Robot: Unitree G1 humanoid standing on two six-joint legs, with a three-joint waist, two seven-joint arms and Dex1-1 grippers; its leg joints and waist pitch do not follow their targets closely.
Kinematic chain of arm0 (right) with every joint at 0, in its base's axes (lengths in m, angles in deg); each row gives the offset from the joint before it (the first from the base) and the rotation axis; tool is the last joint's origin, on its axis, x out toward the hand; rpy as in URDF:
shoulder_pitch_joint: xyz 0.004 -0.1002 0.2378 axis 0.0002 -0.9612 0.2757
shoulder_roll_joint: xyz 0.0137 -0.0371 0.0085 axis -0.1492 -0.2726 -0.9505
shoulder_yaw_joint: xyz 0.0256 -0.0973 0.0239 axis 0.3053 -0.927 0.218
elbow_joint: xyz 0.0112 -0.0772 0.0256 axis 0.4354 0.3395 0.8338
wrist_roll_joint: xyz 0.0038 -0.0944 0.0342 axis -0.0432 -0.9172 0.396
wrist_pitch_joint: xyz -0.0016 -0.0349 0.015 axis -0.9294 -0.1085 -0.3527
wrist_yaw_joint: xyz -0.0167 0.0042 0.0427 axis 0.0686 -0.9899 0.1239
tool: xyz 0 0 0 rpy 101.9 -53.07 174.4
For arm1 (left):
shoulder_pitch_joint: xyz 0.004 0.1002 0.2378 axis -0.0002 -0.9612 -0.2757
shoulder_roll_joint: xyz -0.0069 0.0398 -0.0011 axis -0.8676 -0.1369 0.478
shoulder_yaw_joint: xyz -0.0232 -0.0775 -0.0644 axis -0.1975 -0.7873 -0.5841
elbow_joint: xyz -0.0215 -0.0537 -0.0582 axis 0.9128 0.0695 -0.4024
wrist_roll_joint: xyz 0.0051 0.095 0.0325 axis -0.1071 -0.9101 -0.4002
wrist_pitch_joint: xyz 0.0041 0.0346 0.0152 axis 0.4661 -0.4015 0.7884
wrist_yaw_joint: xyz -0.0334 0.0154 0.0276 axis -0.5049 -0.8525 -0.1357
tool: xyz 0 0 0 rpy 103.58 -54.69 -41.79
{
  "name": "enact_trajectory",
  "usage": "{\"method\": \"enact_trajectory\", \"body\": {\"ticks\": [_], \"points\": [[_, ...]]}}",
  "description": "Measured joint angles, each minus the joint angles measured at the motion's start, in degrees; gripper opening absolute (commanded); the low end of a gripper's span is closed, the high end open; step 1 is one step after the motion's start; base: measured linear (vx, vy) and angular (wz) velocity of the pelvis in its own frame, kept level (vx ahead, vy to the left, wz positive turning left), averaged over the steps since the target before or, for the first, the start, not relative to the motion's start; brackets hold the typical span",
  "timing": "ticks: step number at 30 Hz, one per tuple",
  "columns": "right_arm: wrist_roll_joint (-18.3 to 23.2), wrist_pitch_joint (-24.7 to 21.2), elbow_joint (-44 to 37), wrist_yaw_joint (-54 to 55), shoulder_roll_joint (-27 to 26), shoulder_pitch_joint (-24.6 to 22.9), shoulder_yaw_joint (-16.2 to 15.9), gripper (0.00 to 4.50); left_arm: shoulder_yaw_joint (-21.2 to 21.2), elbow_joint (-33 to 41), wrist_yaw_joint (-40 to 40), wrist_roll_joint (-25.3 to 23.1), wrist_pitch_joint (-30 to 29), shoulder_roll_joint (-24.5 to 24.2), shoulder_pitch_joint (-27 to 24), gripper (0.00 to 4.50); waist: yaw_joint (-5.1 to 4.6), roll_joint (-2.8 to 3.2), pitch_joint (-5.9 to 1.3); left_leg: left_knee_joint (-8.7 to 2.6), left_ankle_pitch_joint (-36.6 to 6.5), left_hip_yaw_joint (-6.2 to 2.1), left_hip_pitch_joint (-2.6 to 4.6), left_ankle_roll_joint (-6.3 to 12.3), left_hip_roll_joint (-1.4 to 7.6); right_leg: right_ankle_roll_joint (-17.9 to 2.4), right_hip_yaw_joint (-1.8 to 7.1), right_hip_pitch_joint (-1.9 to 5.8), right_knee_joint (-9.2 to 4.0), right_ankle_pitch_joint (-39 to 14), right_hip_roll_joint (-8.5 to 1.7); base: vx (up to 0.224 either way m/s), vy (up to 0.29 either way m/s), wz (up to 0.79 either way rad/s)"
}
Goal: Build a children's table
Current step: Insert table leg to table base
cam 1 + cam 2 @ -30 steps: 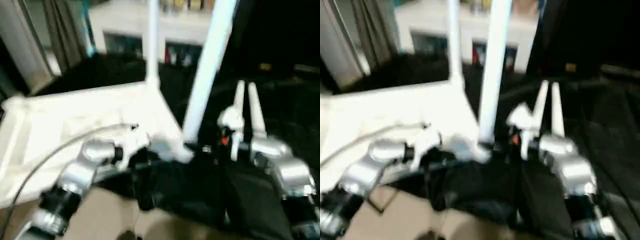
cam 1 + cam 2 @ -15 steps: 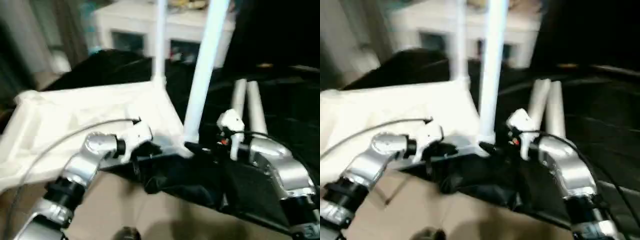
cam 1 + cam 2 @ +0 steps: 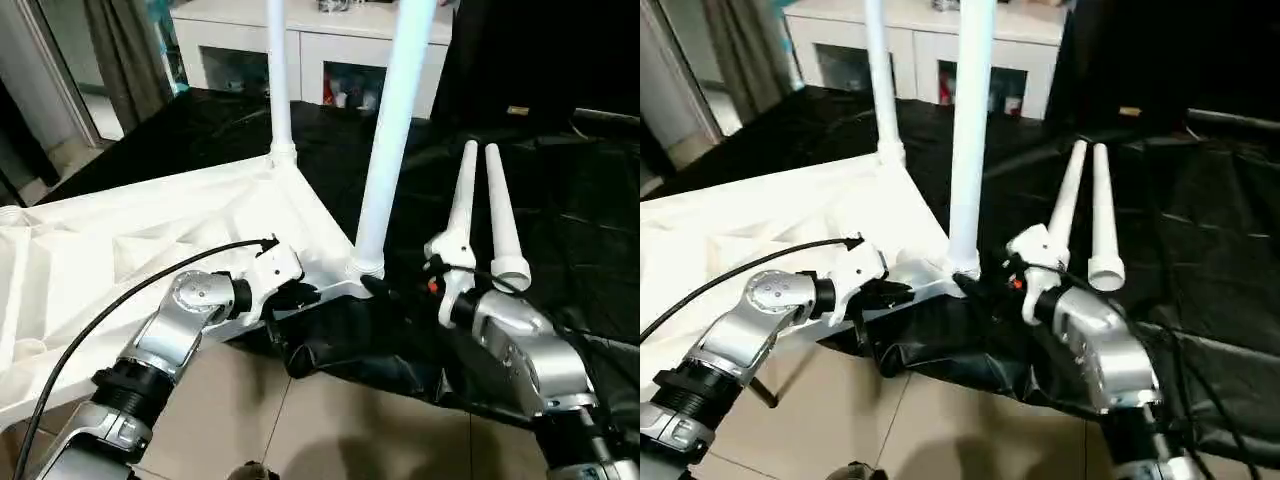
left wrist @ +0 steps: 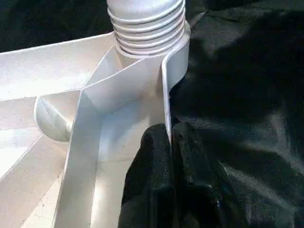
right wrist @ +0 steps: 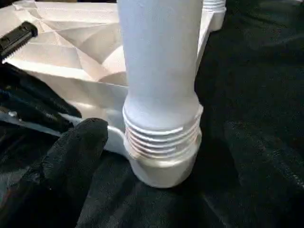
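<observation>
Two of the four legs already stood upright in corner sockets of the upturned tabletop (image 3: 150, 240), which lay ribbed side up on the black cloth (image 3: 560, 200), partly overhanging the tiled floor (image 3: 330, 420). The near fitted leg (image 3: 390, 130) rose from the corner at about 6 o'clock of the head view's centre; its threaded base still showed several ridges above the socket collar (image 5: 164, 164), so it was probably not yet screwed fully home. The far fitted leg (image 3: 277, 80) stood at roughly 11 o'clock. Two loose legs (image 3: 480, 210) lay side by side on the cloth toward 3 o'clock, touching or nearly so, flared ends nearest the robot.

Judged so, the job stood about half done: two legs remained to be mounted, and one open socket (image 3: 10, 213) showed at the 9 o'clock edge.

The left gripper (image 4: 166, 156) had its fingers pressed together on the tabletop's thin edge wall beside the near leg. The right gripper (image 3: 400, 290) held its jaws widely spread near that leg's base, gripping nothing.

Count: one tabletop, four legs, two grippers.
</observation>
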Motion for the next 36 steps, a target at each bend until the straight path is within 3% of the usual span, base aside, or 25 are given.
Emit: {"method": "enact_trajectory", "body": {"ticks": [2, 4, 5, 6, 8, 12, 15, 16, 17, 18, 19, 20, 21, 22, 23, 24, 25, 26, 27, 28, 29, 30, 32, 33, 36], "points": [[0.07, -0.08, -1.34, 0.04, -0.33, -0.01, -0.67, 4.45, -0.48, -0.95, 0.53, 0.0, -0.13, -0.44, 0.0, 0.0, -0.19, -0.17, 0.52, -0.38, -0.89, 1.07, 2.46, -0.34, 0.04, -0.08, 0.59, 0.86, -0.16, -0.05, 0.22, 0.009, -0.016, -0.59], [0.07, -0.08, -2.03, 0.07, -0.24, -0.03, -0.81, 4.45, -1.95, -1.74, 1.28, -0.04, -0.76, -1.13, 0.0, 0.0, -0.63, -0.46, 0.65, -0.27, -2.29, 0.86, 4.07, -0.88, -0.04, -0.12, -0.32, 1.14, -0.44, -0.07, -0.53, 0.089, 0.048, -0.87], [0.06, -0.08, -2.02, 0.1, -0.05, -0.17, -0.71, 4.45, -2.41, -1.84, 1.71, -0.06, -0.94, -1.06, 0.09, 0.0, -1.31, -0.52, 0.61, -0.25, -2.65, -0.15, 3.85, -1.04, -0.23, -0.1, -1.3, 2.01, -0.96, -0.07, -1.19, 0.108, 0.072, -0.87], [0.03, -0.09, -1.99, 0.11, 0.31, -0.52, -0.39, 4.45, -2.61, -1.81, 1.86, -0.05, -0.96, -0.6, 0.41, 0.0, -1.79, -0.56, 0.49, -0.39, -2.88, -1.05, 3.63, -1.28, -0.27, -0.08, -2.58, 2.23, -1.81, -0.08, -1.47, 0.091, 0.05, -0.39], [0.03, -0.08, -1.99, 0.12, 0.31, -0.53, 0.16, 4.45, -2.16, -1.59, 1.75, -0.04, -0.96, 0.41, 0.58, 0.0, -2.09, -0.7, 0.37, -1.05, -2.93, -1.38, 3.53, -1.34, -0.67, -0.1, -2.77, 2.29, -2.54, -0.07, -1.36, 0.071, 0.024, -0.1], [0.22, -0.01, -2.08, -0.05, -1.1, -0.03, -0.25, 4.45, -0.11, -0.04, -0.37, 0.43, -0.13, 1.43, 0.62, 0.0, -2.16, -0.85, 0.1, -1.51, -3.44, -1.41, 3.67, -0.55, -0.96, -1.16, -2.53, 2.44, -2.58, -0.32, -1.38, 0.138, 0.002, 0.06], [1.09, 0.09, -2.77, -0.32, -0.77, 0.12, -0.5, 4.45, -0.11, 0.92, -0.89, 0.53, 0.2, 0.75, 0.63, 0.0, -2.59, -0.94, -0.25, -1.01, -4.87, -1.71, 3.28, 0.76, -1.24, -1.88, -2.79, 2.7, -2.45, -1.68, -1.37, 0.177, 0.019, 0.05], [1.14, 0.08, -3.32, -0.49, -0.31, 0.12, -0.57, 4.45, -0.11, 1.42, -0.88, 0.54, 0.2, 0.78, 0.66, 0.0, -3.12, -0.74, -0.44, 0.33, -5.89, -2.61, 2.23, 2.58, -1.34, -1.1, -3.24, 2.83, -2.48, -2.08, -1.37, 0.163, 0.033, 0.24], [1.17, 0.07, -3.67, -0.93, 0.1, 0.06, -0.66, 4.45, -0.09, 1.91, -0.87, 0.56, 0.2, 0.86, 0.67, 0.0, -3.6, -0.68, -0.65, 2.04, -6.95, -3.77, 0.78, 5.01, -1.47, -0.16, -4.38, 3.13, -2.54, -2.5, -1.58, 0.163, 0.033, 0.24], [1.25, 0.01, -3.94, -1.41, 0.16, -0.03, -0.64, 4.45, 0.1, 2.63, -0.7, 0.21, 0.08, 0.87, 0.65, 0.0, -4.45, -0.31, -0.87, 3.86, -7.86, -5.41, -0.52, 8.16, -1.58, 0.52, -6.21, 3.95, -2.78, -2.83, -1.61, 0.173, 0.04, 0.64], [1.31, -0.09, -4.15, -1.59, 0.0, 0.22, -0.77, 4.45, -0.01, 3.19, -0.68, 0.05, 0.06, 0.27, 0.37, 0.0, -5.19, -0.42, -1.09, 3.55, -8.21, -7.32, -0.01, 8.58, -2.08, 0.06, -6.99, 3.66, -1.55, -3.46, -1.62, 0.268, -0.084, 0.56], [1.3, -0.13, -4.21, -1.5, -1.06, 1.13, -1.22, 4.45, -0.87, 3.43, -0.57, 0.11, 0.1, -0.94, -0.53, 0.0, -6.35, -0.69, -1.15, 3.09, -8.39, -10.32, 0.69, 8.58, -3.53, -0.01, -6.52, 1.57, 2.56, -3.97, -1.87, 0.268, -0.084, 0.56], [1.64, -0.14, -4.69, -1.72, -2.35, 1.35, -2.11, 4.45, -1.74, 3.33, -0.44, 0.32, -0.05, -2.28, -1.45, 0.0, -6.77, -0.89, -1.27, 2.35, -8.17, -12.4, 2.81, 7.82, -4.84, 0.07, -4.59, -0.7, 6.54, -4.11, -1.6, 0.29, -0.23, 0.0], [2.12, -0.13, -5.7, -2.6, -2.26, 1.02, -2.74, 4.45, -2.29, 3.15, 0.43, -0.18, -0.61, -3.06, -1.61, 0.0, -7.0, -1.31, -1.44, 1.96, -7.34, -12.86, 3.71, 6.37, -5.79, 1.04, -2.69, -2.53, 6.65, -3.11, -1.65, 0.101, -0.204, -0.26], [2.54, 0.01, -6.85, -3.34, -2.0, 0.7, -2.82, 4.45, -3.16, 3.06, 1.44, -0.41, -0.99, -3.4, -1.47, 0.0, -7.57, -2.85, -1.69, 2.54, -7.12, -12.79, 3.68, 5.47, -7.69, 1.12, 0.07, -3.64, 3.18, -0.55, -2.67, 0.101, -0.204, -0.26], [2.78, 0.17, -7.17, -3.97, -1.02, -0.13, -2.19, 4.45, -3.94, 2.62, 3.11, -0.97, -1.33, -2.83, -0.99, 0.0, -8.11, -3.79, -1.36, 4.61, -7.09, -11.58, 2.4, 5.0, -8.65, 1.12, 2.41, -3.98, 3.88, -1.31, -2.96, -0.008, -0.126, 0.07], [2.79, 0.05, -6.4, -4.01, -0.33, -1.3, -1.95, 4.45, -3.63, 2.74, 3.42, -1.05, -1.38, -1.87, -0.98, 0.0, -7.86, -3.35, -1.51, 5.59, -6.66, -10.21, 2.03, 4.87, -7.75, 0.88, 2.39, -3.4, 3.45, -1.31, -2.35, 0.033, -0.084, 0.27], [2.76, -0.12, -5.73, -3.99, 0.06, -1.81, -1.71, 4.45, -3.12, 3.17, 3.01, -0.78, -1.37, -1.58, -1.16, 0.0, -7.51, -3.24, -1.58, 4.82, -5.93, -8.92, 1.73, 3.73, -7.26, 0.46, 1.73, -3.1, 2.76, -0.89, -2.0, 0.033, -0.084, 0.27], [2.77, -0.14, -5.73, -3.99, -0.05, -1.72, -1.58, 4.45, -2.61, 3.47, 2.79, -0.54, -1.37, -1.44, -1.24, 0.0, -7.27, -3.16, -1.61, 2.94, -6.08, -7.96, 1.22, 3.19, -6.8, 0.06, 0.86, -3.04, 1.99, -0.35, -1.17, 0.0, 0.0, 0.0], [2.89, -0.13, -5.82, -3.99, -0.31, -1.43, -1.65, 4.45, -2.55, 3.65, 2.79, -0.32, -1.38, -1.38, -1.28, 0.0, -7.13, -2.92, -1.63, 2.15, -6.57, -7.56, 0.7, 1.56, -6.03, -0.18, 0.35, -3.02, 1.53, 0.03, -0.24, -0.099, 0.001, 0.03], [3.05, -0.13, -5.85, -3.99, -0.68, -1.12, -1.72, 4.45, -2.6, 3.9, 2.79, -0.19, -1.39, -1.51, -1.34, 0.0, -6.71, -2.82, -1.6, 2.3, -6.19, -7.57, 0.39, -1.17, -5.03, -0.52, -0.1, -3.01, 1.21, 0.38, 0.32, -0.099, 0.001, 0.03], [3.24, -0.13, -5.85, -3.99, -1.27, -0.76, -2.05, 4.45, -2.6, 3.98, 2.67, -0.19, -1.41, -1.74, -1.44, 0.0, -6.41, -2.72, -1.54, 2.51, -6.08, -7.55, 0.24, -1.39, -4.36, -0.64, -0.38, -2.7, 0.67, 0.84, 0.6, -0.089, -0.025, 0.03], [3.6, -0.13, -5.89, -4.04, -2.09, 0.08, -2.52, 4.45, -2.57, 4.02, 1.51, -0.14, -1.63, -2.58, -1.75, 0.0, -6.14, -2.25, -1.2, 2.44, -5.75, -6.91, 0.81, -1.46, -3.31, -1.36, -1.09, -1.7, -0.48, 1.34, 0.57, -0.067, -0.023, 0.06], [3.63, -0.14, -5.89, -4.12, -1.96, 0.11, -2.64, 4.45, -2.58, 4.07, 1.0, -0.12, -1.74, -2.91, -2.11, 0.0, -6.04, -2.09, -1.02, 2.44, -5.53, -5.84, 0.92, -1.5, -2.6, -1.7, -1.23, -1.3, -0.59, 1.38, 0.39, -0.093, -0.018, 0.12], [3.87, -0.15, -5.88, -4.48, -1.44, 0.08, -2.62, 4.45, -2.54, 4.2, 0.36, -0.11, -2.41, -3.07, -2.91, 0.0, -5.66, -2.1, -0.53, 2.36, -5.49, -3.66, 1.85, -1.53, -1.95, -1.82, -1.19, -0.76, -0.34, 1.44, -0.35, -0.082, -0.003, 0.08]]}}
